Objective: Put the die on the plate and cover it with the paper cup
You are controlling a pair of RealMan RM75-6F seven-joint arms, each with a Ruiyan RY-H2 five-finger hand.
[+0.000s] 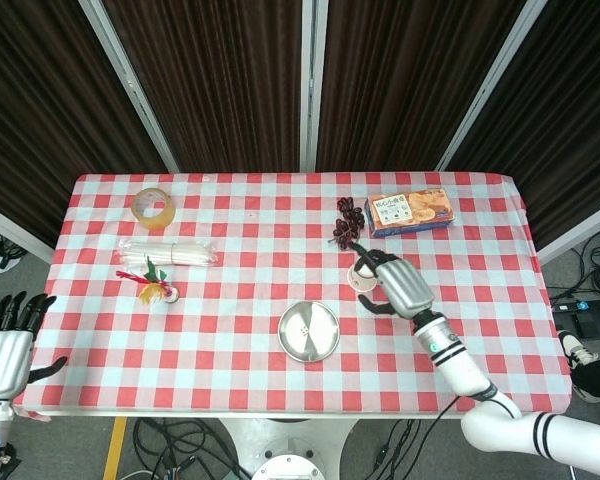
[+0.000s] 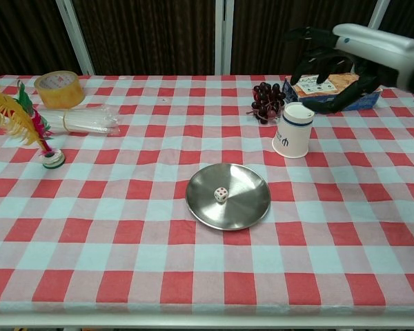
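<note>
We see a steel plate (image 1: 308,331) near the front edge of the checked surface (image 1: 480,230), a small die (image 1: 303,328) lying on it. Our right hand (image 1: 400,284) hovers open over the paper cup (image 1: 361,276) behind the plate. Our left hand (image 1: 5,345) rests open off the surface's front left corner.

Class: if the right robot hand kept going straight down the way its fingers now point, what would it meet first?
Most likely the paper cup: the right robot hand hangs above it, fingers spread downward. Depth is unclear, so it could pass just behind.
</note>
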